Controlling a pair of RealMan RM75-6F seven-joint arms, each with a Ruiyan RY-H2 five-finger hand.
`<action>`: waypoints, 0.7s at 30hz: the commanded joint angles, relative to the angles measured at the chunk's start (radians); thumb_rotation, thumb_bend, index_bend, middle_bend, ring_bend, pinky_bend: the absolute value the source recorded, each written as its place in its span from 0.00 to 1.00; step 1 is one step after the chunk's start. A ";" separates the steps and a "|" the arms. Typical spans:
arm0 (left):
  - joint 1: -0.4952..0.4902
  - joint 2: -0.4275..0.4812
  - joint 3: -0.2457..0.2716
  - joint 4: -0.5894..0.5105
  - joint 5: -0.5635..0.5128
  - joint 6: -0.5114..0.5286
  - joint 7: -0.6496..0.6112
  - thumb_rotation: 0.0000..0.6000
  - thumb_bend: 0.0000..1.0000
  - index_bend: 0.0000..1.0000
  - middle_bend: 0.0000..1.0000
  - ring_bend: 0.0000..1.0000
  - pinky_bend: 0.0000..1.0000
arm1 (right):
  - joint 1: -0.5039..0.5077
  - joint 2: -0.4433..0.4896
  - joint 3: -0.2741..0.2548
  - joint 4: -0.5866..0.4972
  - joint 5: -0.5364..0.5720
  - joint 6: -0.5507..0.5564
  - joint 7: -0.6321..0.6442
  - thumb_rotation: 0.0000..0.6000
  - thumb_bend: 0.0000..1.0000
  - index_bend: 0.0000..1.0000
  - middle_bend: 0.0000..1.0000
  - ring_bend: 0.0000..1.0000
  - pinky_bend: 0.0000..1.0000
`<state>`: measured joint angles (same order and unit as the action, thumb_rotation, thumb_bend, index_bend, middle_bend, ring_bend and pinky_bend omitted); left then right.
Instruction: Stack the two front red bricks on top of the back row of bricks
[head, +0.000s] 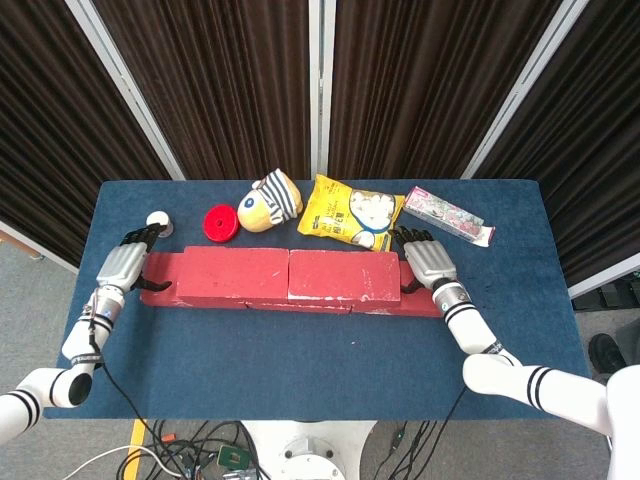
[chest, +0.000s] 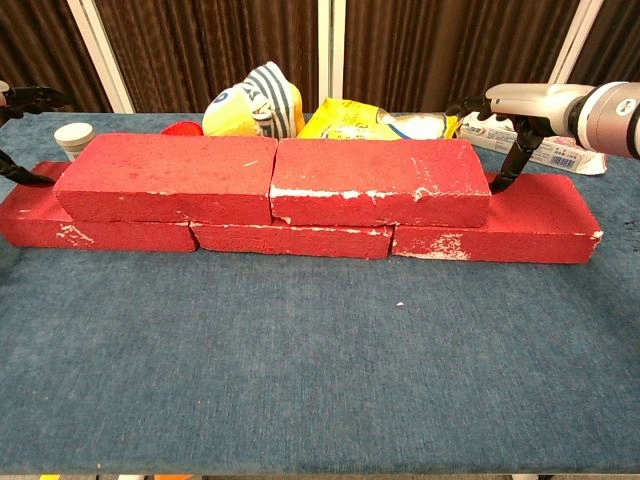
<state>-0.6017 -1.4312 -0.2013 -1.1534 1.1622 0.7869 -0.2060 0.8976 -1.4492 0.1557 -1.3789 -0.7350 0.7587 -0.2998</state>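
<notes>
Two red bricks, left (chest: 170, 178) and right (chest: 380, 182), lie end to end on top of a lower row of red bricks (chest: 500, 235). In the head view the upper pair (head: 290, 275) covers most of that row. My right hand (head: 428, 262) is at the right end of the upper right brick, fingers spread, thumb tip touching the brick's end (chest: 510, 170). At the left end of the upper left brick, my left hand (head: 125, 262) has its fingers apart; only its dark fingertips (chest: 25, 100) show in the chest view. Neither hand holds anything.
Behind the bricks stand a white cup (head: 157, 218), a red disc (head: 219, 222), a striped plush toy (head: 268, 198), a yellow snack bag (head: 350, 212) and a pink packet (head: 447, 216). Blue cloth (chest: 320, 370) stretches in front of the bricks.
</notes>
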 joint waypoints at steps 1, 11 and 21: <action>-0.003 -0.002 -0.001 -0.001 0.000 0.000 0.001 1.00 0.12 0.00 0.00 0.00 0.00 | 0.001 -0.001 0.001 0.000 0.000 -0.001 0.000 1.00 0.10 0.00 0.00 0.00 0.00; -0.012 -0.009 -0.004 0.000 -0.007 -0.002 0.000 1.00 0.10 0.00 0.00 0.00 0.00 | -0.001 0.001 0.002 -0.002 0.003 -0.001 -0.001 1.00 0.10 0.00 0.00 0.00 0.00; -0.028 -0.026 -0.008 0.028 -0.012 -0.012 0.001 1.00 0.09 0.00 0.00 0.00 0.00 | -0.005 0.007 0.006 -0.008 -0.003 -0.002 0.008 1.00 0.10 0.00 0.00 0.00 0.00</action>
<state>-0.6292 -1.4569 -0.2091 -1.1260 1.1498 0.7755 -0.2049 0.8928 -1.4420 0.1617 -1.3865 -0.7381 0.7563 -0.2917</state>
